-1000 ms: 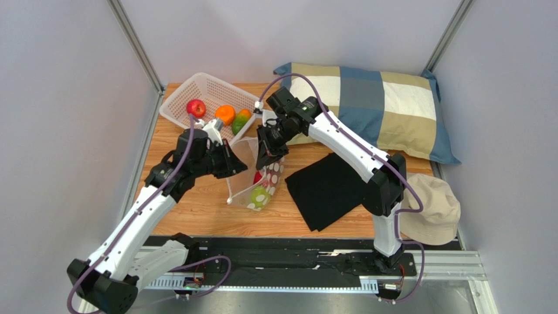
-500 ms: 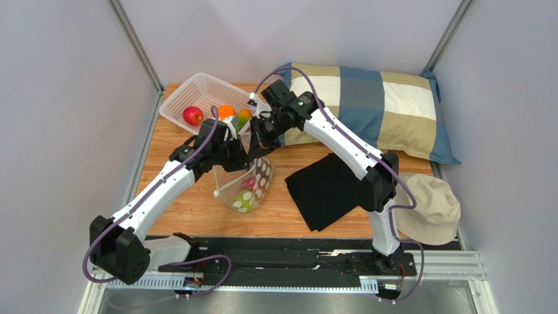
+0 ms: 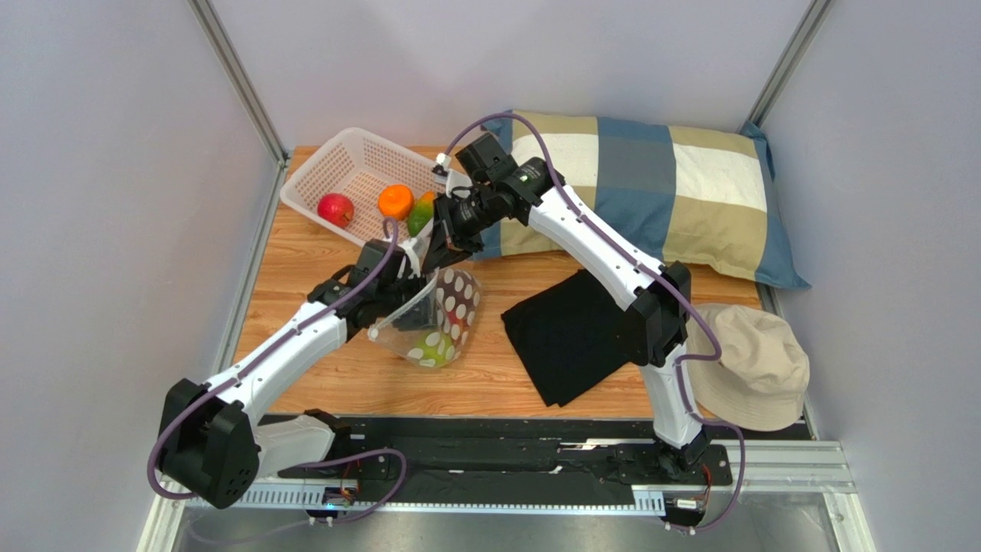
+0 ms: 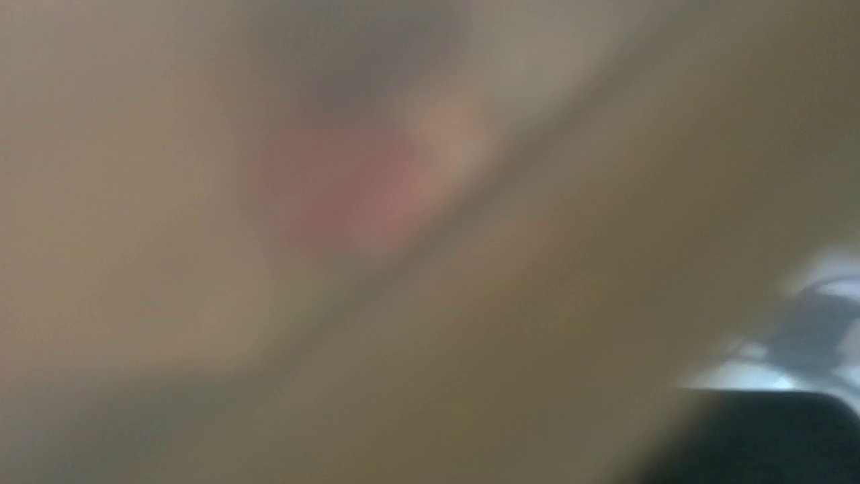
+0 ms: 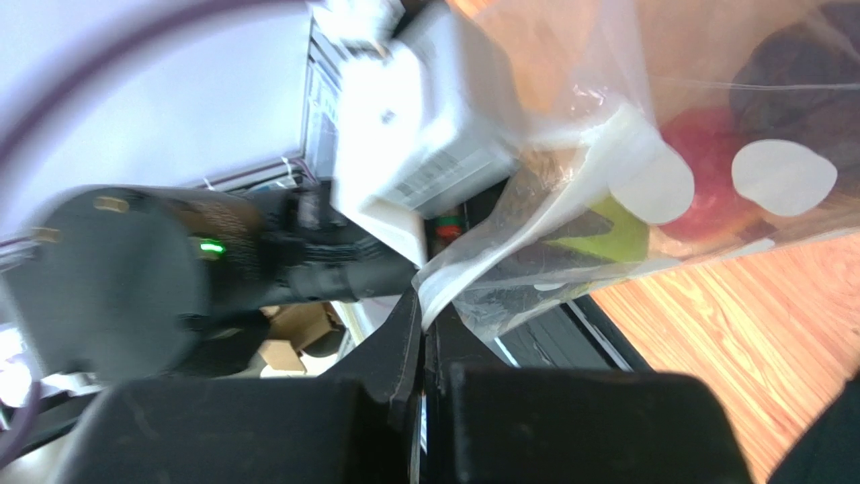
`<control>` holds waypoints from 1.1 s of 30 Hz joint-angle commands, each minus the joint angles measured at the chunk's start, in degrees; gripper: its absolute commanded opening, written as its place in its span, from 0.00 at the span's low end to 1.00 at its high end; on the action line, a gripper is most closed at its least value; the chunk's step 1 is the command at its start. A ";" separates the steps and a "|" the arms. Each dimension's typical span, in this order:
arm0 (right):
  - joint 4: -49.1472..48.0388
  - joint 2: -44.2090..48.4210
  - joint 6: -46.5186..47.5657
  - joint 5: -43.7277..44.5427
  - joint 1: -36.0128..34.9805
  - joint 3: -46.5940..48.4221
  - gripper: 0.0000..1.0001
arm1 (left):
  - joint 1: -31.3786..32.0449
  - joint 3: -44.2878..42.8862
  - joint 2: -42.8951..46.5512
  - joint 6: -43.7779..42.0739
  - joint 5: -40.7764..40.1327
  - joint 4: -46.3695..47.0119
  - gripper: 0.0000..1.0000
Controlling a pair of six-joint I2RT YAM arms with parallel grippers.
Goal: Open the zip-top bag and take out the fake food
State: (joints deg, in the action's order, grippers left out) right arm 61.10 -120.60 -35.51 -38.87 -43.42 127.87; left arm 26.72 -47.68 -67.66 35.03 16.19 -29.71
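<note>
The zip-top bag point(image 3: 438, 313) sits on the wooden table point(image 3: 302, 359), a clear, crinkly pouch with big white dots on one face. Fake food point(image 3: 434, 346) shows through its wall: a glossy green piece low down, and in the right wrist view a red piece point(image 5: 707, 166) behind the dots. Beyond the bag's far-left side a white lattice basket point(image 3: 309, 182) holds a red fruit point(image 3: 336, 209), an orange fruit point(image 3: 395, 201) and an orange-green fruit point(image 3: 421, 215), all round and shiny. My right gripper point(image 5: 421, 303) is clenched on the bag's thin top edge. My left gripper point(image 3: 397, 274) is reaching down through the bag's mouth, its fingers inside; its camera is only a blur, so I cannot tell whether it grips. Right of the bag lies a flat black cloth point(image 3: 570, 328), beyond it a checked pillow point(image 3: 651, 173), and further right a beige hat point(image 3: 754, 370)
</note>
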 commanded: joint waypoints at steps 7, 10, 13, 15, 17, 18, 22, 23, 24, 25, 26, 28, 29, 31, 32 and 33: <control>-3.01 -0.96 -2.65 -1.13 0.88 1.51 0.25 | 0.44 5.23 2.18 -1.01 -0.80 0.63 0.55; 0.32 2.02 -0.28 2.21 2.02 -2.79 0.38 | 0.44 4.18 2.62 -0.84 0.59 -2.27 0.61; 3.32 6.68 2.18 4.68 4.21 -10.08 0.51 | 0.44 2.60 2.79 -0.40 2.70 -6.84 0.62; 3.50 10.89 2.90 5.47 5.97 -16.56 0.56 | 0.44 2.33 3.58 -0.22 4.02 -9.13 0.63; 3.24 13.80 3.86 6.00 6.59 -20.54 0.59 | 0.44 2.77 4.46 0.04 6.13 -10.97 0.64; 3.23 16.16 3.87 6.87 6.77 -23.95 0.59 | 0.44 3.03 4.73 -0.48 7.27 -10.98 0.64; 0.17 20.48 1.59 4.16 6.77 -32.65 0.64 | 0.44 3.39 4.91 -1.45 10.09 -12.29 0.68; -1.06 21.36 1.06 3.98 7.03 -33.82 0.64 | 0.44 3.12 4.12 -2.58 10.62 -13.60 0.68; -1.77 22.15 0.01 3.11 7.29 -34.70 0.64 | 0.44 2.86 3.68 -3.12 11.14 -14.05 0.68; -3.52 23.46 -0.35 2.49 7.38 -35.32 0.64 | 0.44 2.60 3.06 -3.56 12.28 -14.49 0.68; -3.79 23.91 -0.70 2.31 7.56 -34.98 0.65 | 0.44 2.59 3.15 -4.08 12.47 -15.10 0.68; -3.10 24.53 -2.28 3.54 7.56 -35.06 0.61 | 0.44 2.42 3.41 -4.26 12.03 -15.46 0.68; -4.31 24.79 -3.33 3.80 6.86 -36.89 0.49 | 0.44 2.33 4.02 -4.09 11.77 -15.64 0.68; -9.22 25.41 -7.09 2.84 5.54 -43.20 0.33 | 0.44 2.07 4.64 -3.48 10.80 -15.81 0.68; -15.42 25.24 -8.16 1.97 3.97 -48.89 0.18 | 0.44 2.07 4.90 -2.86 10.71 -15.64 0.67; -18.53 24.89 -8.87 0.57 3.17 -51.56 0.17 | 0.44 1.98 4.82 -2.42 10.27 -15.72 0.66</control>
State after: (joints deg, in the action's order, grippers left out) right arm 54.89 -96.36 -38.41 -35.03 -36.80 86.87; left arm 26.92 -43.38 -64.27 32.45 26.30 -43.72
